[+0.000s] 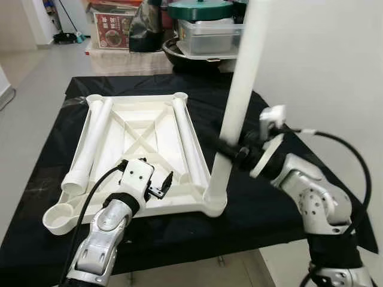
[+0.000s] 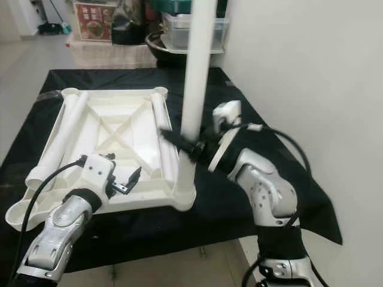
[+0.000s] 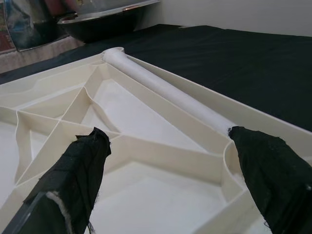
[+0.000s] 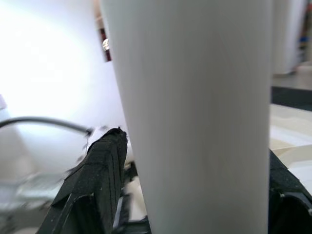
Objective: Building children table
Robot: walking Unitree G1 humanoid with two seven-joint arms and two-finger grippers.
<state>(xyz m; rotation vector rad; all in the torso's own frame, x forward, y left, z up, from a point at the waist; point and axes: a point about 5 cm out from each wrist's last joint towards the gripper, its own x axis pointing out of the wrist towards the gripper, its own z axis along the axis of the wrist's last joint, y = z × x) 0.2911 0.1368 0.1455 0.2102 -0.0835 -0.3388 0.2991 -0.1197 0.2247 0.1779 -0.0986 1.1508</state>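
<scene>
Black cloth (image 1: pixel 263 203): right hand (image 1: pixel 230 152) grips upright leg (image 1: pixel 239 89) in tabletop (image 1: pixel 143 128) socket.

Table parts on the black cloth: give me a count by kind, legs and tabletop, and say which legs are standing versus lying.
Legs standing in a corner socket, held by the right gripper: 1 (upright leg)
Legs lying in the tabletop: 2 (left leg, right leg)
Upturned white tabletop: 1
Total: 4 parts

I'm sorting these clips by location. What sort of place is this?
Probably a lived-in home, a storage corner or hallway: plastic storage bins and a dark pan are stacked against the wall, a broom stands on the tiled floor, and a black-clothed table serves as workbench.
</scene>
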